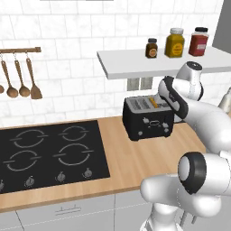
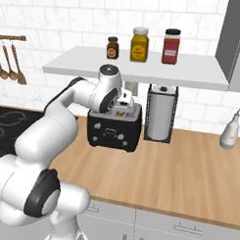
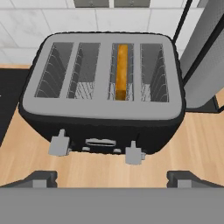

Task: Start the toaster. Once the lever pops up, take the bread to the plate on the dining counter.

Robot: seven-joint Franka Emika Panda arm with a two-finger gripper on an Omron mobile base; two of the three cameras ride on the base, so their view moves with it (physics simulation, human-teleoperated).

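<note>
Black toaster: a boxy black toaster (image 1: pixel 149 118) with a grey slotted top stands on the light wooden desk (image 1: pixel 135 158), near the white tiled wall, just right of the black four-ring stovetop (image 1: pixel 49 153).
Toaster top: in the hand view the grey top (image 3: pixel 105 74) shows four long slots side by side with wire cages inside.
Bread: an orange-brown crust edge of the bread slice (image 3: pixel 122 70) sits upright in the third slot from the left, low between the wires; from the left base view it shows as a small orange strip (image 1: pixel 154 102) in the toaster's top.
Levers: two grey lever tabs (image 3: pixel 59 144) stick out from the front face, one at each side, with a small grey panel between them.
Gripper: the two-finger gripper (image 3: pixel 111 178) hangs above the front of the toaster, its dark finger tips (image 3: pixel 41 178) spread wide apart, holding nothing; in the right base view the hand (image 2: pixel 123 100) is just over the toaster's top.
Arm: the white arm (image 2: pixel 68 110) bends over the desk toward the toaster.
Shelf: a white wall shelf (image 2: pixel 143 69) above carries three jars, a small dark one (image 2: pixel 112 47), a yellow one (image 2: pixel 140 44) and a red one (image 2: pixel 171 46).
Beside the toaster: a roll of paper towel in a dark frame (image 2: pixel 161 113) stands just right of it.
Wall: wooden spoons (image 1: pixel 20 79) hang from a rail at the left.
</note>
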